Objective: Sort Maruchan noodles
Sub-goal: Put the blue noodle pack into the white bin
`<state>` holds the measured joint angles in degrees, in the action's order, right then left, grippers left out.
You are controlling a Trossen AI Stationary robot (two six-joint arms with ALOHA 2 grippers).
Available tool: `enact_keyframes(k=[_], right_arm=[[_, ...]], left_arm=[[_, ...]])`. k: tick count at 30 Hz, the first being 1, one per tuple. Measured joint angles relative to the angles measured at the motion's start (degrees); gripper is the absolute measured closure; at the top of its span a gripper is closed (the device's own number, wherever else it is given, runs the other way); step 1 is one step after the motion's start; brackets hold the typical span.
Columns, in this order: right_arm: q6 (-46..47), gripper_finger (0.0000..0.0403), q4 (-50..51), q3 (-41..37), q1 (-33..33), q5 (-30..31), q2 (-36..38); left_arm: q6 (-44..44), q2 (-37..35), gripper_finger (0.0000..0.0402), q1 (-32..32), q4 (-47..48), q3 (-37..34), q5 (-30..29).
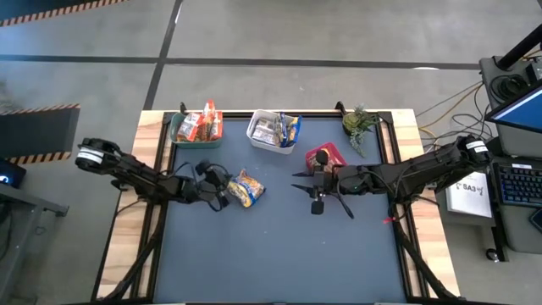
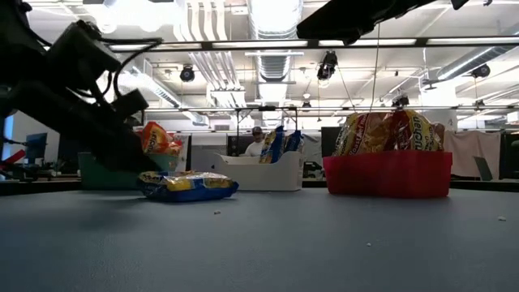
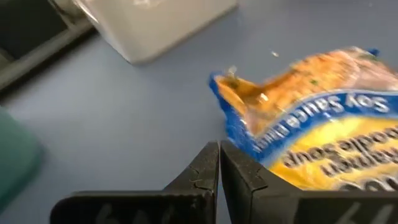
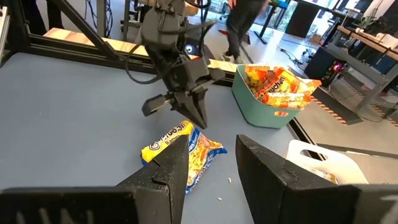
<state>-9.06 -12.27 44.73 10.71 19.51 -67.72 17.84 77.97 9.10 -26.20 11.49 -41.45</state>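
Dark blue-grey table (image 1: 279, 246), wood-edged, in an open workshop; a person shows in the room beyond.

Sorted so far: green bin (image 1: 193, 129) at the far left, holding orange and red packets; white bin (image 1: 269, 133) at far centre, holding silver and blue packets; red bin (image 1: 329, 157) to its right, holding orange-yellow packets. A small potted plant (image 1: 360, 123) stands at the far right.

Left to sort, as far as visible: one Maruchan noodle packet (image 1: 246, 189), yellow with blue edging, marked soy sauce flavour, lying flat on the table left of centre, near the green and white bins. By its blue trim it probably belongs in the white bin. Task judged nearly complete.

Left claw (image 1: 222, 193): low over the table, fingers pressed together with nothing between them, tips just beside the packet's left edge; contact cannot be told.

Right claw (image 1: 317, 188): raised above the table just near of the red bin, fingers partly apart, empty, pointing toward the loose packet.
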Motion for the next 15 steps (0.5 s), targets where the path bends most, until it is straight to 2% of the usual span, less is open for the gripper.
enact_keyframes(k=[5, 9, 12, 15], right_arm=[[-0.6, 0.0282, 0.0, 0.0, 0.0, 0.0, 0.0], [0.5, 0.0282, 0.0, 0.0, 0.0, 0.0, 0.0], [5.0, 0.0282, 0.0, 0.0, 0.0, 0.0, 0.0], [15.0, 0.0282, 0.4, 0.0, 0.1, -0.5, 0.0]], left_arm=[[6.4, 3.9, 0.0401, 0.0, -3.3, 0.6, 7.3], [3.6, 7.4, 0.0401, 0.6, -12.9, 4.6, 21.2], [1.5, 8.5, 0.0401, 0.7, -9.3, 7.7, 20.0], [0.3, 8.4, 0.0401, 0.7, -6.6, 10.2, 18.8]])
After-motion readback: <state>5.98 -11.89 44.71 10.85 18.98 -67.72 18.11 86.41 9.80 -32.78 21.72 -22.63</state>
